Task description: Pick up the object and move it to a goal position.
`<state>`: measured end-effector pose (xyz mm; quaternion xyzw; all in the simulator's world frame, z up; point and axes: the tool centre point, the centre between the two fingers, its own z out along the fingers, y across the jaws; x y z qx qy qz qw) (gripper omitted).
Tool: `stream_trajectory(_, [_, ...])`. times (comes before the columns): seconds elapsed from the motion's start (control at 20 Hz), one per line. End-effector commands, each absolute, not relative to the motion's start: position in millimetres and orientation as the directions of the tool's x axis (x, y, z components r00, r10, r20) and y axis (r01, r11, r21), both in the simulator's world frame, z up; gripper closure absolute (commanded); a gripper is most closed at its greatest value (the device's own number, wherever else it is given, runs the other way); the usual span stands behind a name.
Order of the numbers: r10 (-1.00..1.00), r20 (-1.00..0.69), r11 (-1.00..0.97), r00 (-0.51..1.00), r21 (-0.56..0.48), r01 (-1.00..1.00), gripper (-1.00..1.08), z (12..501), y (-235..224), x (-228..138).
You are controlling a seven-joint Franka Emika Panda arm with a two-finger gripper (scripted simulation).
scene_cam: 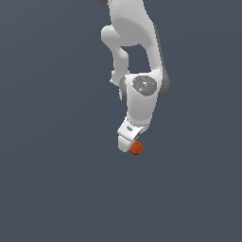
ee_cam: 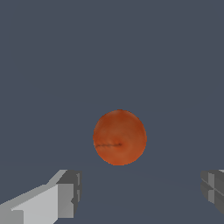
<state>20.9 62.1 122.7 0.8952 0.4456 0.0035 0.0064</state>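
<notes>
The object is a small, round, slightly bumpy red-orange ball (scene_cam: 137, 148) on the dark grey floor (scene_cam: 56, 179), partly covered by the hand in the exterior view. The white gripper (scene_cam: 126, 145) hangs over it, pointing down. In the wrist view the ball (ee_cam: 119, 137) lies in the middle, beyond the gap between the two fingertips (ee_cam: 65, 194). The gripper (ee_cam: 140, 192) is open, its jaws spread wide, wider than the ball. The pads do not touch the ball. Nothing is held.
The white arm (scene_cam: 137, 38) rises from the gripper toward the top of the exterior view. The plain dark grey floor surrounds the ball on all sides. No goal marker shows.
</notes>
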Motion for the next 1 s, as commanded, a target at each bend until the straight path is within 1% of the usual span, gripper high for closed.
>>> stream_trajectory(0.0, [0.842, -0.001, -0.539, 0.540, 0.012, 0.842, -0.92, 117.8, 64.8, 21.2])
stream_trajectory(0.5, [0.947, -0.002, -0.320, 0.320, 0.003, 0.947, -0.92, 102.6, 74.0, 21.8])
stream_trajectory(0.95, [0.972, 0.000, -0.234, 0.234, 0.000, 0.972, -0.92, 97.2, 77.4, 22.0])
